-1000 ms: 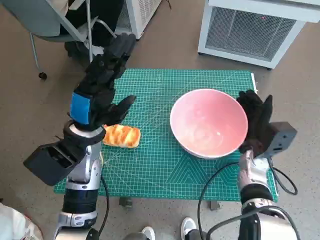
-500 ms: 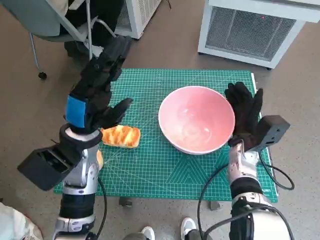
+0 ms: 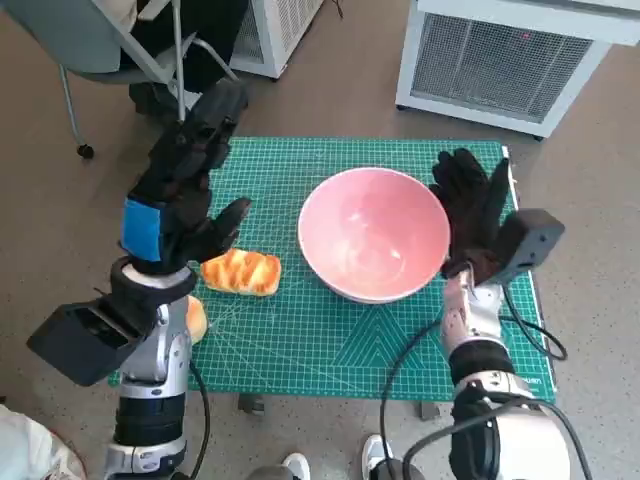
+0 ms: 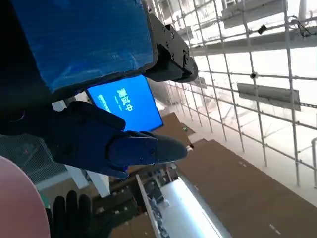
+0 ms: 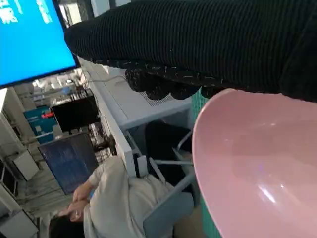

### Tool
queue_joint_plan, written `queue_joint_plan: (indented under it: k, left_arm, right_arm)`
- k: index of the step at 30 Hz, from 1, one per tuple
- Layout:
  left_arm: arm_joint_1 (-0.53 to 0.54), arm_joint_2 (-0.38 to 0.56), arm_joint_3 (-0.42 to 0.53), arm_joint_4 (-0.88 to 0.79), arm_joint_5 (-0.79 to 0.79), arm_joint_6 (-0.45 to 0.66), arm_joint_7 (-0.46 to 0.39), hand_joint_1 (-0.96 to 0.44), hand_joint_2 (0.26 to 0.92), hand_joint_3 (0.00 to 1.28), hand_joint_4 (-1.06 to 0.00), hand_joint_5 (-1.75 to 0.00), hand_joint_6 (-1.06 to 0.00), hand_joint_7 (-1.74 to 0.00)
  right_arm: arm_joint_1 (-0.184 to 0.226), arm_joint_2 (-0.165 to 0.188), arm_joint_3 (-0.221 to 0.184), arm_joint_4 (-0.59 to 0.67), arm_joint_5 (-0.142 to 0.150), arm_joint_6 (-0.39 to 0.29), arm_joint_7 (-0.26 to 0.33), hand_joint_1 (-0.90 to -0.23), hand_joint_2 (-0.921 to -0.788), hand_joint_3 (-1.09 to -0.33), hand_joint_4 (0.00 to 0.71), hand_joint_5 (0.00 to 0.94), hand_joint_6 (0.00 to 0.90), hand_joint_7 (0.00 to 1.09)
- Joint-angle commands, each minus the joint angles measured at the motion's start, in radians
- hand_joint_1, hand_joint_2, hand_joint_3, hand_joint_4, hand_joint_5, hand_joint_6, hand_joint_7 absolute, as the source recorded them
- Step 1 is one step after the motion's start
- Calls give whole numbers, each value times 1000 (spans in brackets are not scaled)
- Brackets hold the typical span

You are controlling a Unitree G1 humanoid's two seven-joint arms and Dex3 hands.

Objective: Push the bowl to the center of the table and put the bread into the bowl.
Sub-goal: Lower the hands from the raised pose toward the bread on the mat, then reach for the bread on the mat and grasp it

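Right of frame centre on the green cutting mat [image 3: 330, 330], the stiff, smooth pink bowl [image 3: 372, 233] is pressed by the flat, empty right hand [image 3: 470, 215], while the soft bread roll [image 3: 240, 272], best grasped across its middle, is overhung by the splayed, empty left hand [image 3: 180, 190].

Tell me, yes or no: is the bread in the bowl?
No, the bread lies on the mat beside the empty bowl.
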Motion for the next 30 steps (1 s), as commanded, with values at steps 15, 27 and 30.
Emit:
queue_joint_plan:
  k: [15, 27, 30]
  left_arm:
    - [35, 492, 13, 42, 300, 2, -199, -582, 921, 269, -256, -1, -410, -1]
    - [-11, 636, -123, -76, 337, 390, -428, -498, 897, 24, -262, -7, -440, -19]
    - [-40, 649, -184, -69, 386, 466, -471, -462, 882, 8, -281, -13, -454, -25]
  right_arm:
    - [-31, -47, 70, -136, -17, -267, 142, -587, -921, -856, 238, 10, 17, 670]
    - [39, -67, 160, -454, 93, -431, 448, -601, -921, -815, 284, 27, -1, 763]
    - [71, -71, 185, -553, 123, -433, 490, -596, -921, -814, 287, 28, -1, 768]
